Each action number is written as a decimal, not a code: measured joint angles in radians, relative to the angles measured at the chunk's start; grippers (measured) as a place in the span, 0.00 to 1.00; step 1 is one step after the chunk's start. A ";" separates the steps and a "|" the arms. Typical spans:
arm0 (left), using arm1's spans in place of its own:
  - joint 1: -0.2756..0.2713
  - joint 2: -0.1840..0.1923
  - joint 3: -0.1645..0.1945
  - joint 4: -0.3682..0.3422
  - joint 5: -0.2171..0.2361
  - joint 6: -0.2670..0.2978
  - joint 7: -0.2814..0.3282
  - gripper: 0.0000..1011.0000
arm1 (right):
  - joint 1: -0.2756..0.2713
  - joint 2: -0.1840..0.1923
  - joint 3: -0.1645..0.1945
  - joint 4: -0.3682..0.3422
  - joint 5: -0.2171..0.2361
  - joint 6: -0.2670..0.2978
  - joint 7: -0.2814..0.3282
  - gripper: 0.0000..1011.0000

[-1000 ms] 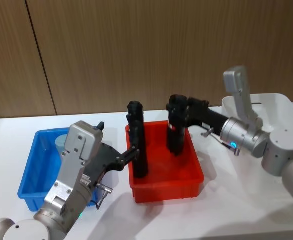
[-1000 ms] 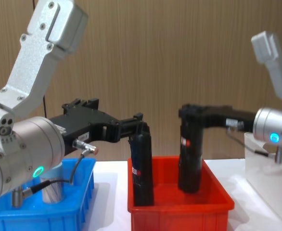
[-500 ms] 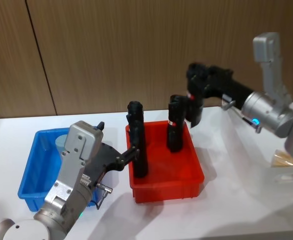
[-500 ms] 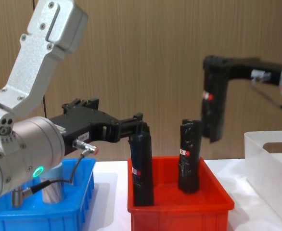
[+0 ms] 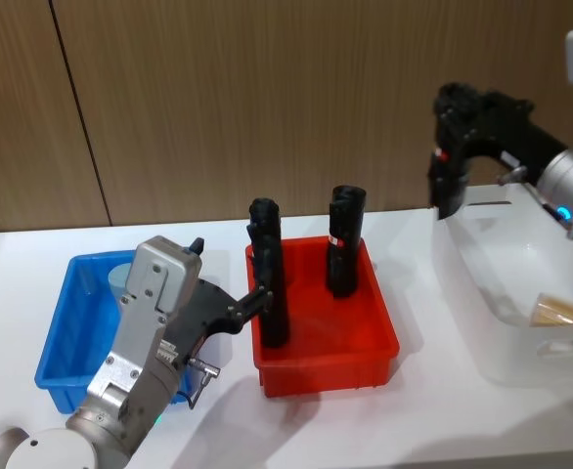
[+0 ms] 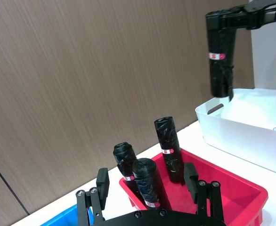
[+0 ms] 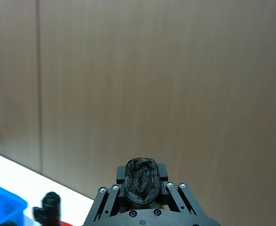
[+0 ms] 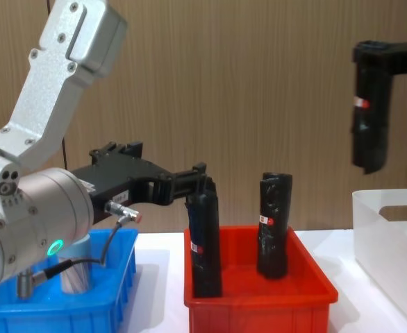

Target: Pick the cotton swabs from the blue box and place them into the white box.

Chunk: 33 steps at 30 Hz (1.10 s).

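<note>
While the right gripper [image 5: 450, 147] hangs high above the near-left rim of the white box [image 5: 482, 322], its fingers are clamped on a black roll [image 8: 369, 114] held upright. One jar of cotton swabs [image 5: 558, 313] lies inside the white box. To that box's left sits a red bin [image 5: 326, 362] with more black rolls standing in it. The left gripper [image 5: 257, 298] sits at one such roll [image 5: 270, 283], fingers either side; they are open, not gripping it. Beyond lies the blue box [image 5: 62, 362], holding another swab jar [image 8: 75, 267].
</note>
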State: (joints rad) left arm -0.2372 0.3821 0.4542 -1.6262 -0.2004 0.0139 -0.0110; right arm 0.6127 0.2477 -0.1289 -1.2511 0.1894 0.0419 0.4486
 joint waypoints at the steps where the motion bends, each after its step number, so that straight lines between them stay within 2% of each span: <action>1: 0.000 0.000 0.000 0.000 0.000 0.000 0.000 0.99 | -0.004 0.003 0.003 -0.008 -0.002 0.005 -0.008 0.36; 7: 0.000 0.000 0.000 0.000 0.000 0.000 0.000 0.99 | -0.028 0.029 0.027 -0.038 -0.020 0.042 -0.067 0.36; 14: 0.000 0.000 0.000 0.000 0.000 0.000 0.000 0.99 | -0.035 0.044 0.042 -0.013 -0.029 0.050 -0.103 0.36; 33: 0.000 0.000 0.000 0.000 0.000 0.000 0.000 0.99 | 0.019 0.042 0.044 0.199 -0.022 -0.008 -0.118 0.36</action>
State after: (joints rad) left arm -0.2372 0.3821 0.4542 -1.6262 -0.2004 0.0139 -0.0109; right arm 0.6318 0.2898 -0.0846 -1.0520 0.1676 0.0343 0.3302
